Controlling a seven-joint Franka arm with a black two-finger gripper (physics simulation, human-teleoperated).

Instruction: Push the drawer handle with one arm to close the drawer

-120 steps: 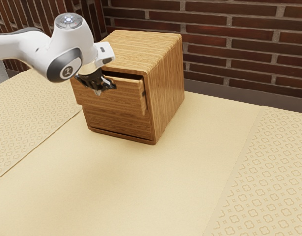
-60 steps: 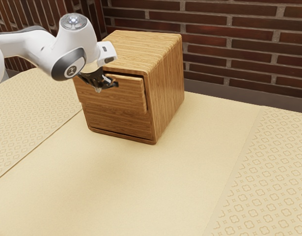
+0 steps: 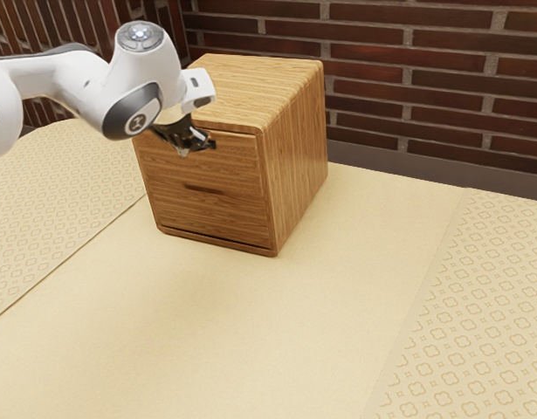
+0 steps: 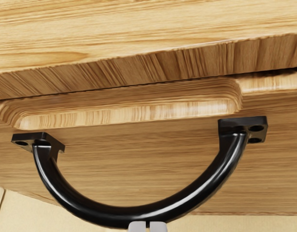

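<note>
1. At the exterior view's left, the white arm (image 3: pixel 150 78) reaches over the bench (image 3: pixel 251 332) to the front of the wooden box (image 3: pixel 299 157).
2. Next comes the end effector (image 3: pixel 183 152), angled down at the upper drawer (image 3: pixel 240 161). Its 2 fingertips are together, apart from a thin slit, and are not clamped on anything.
3. The black handle (image 4: pixel 112 216) is on the upper drawer's front, right at the fingertips; they meet the middle of its curve, between its 2 mounting ends.
4. The upper drawer looks level with the box front, pushed in. Below it is the lower drawer (image 3: pixel 216 216), with 1 finger slot (image 3: pixel 203 188) at its top.
5. Behind the box, a brick wall (image 3: pixel 425 74) runs to the exterior view's right.
</note>
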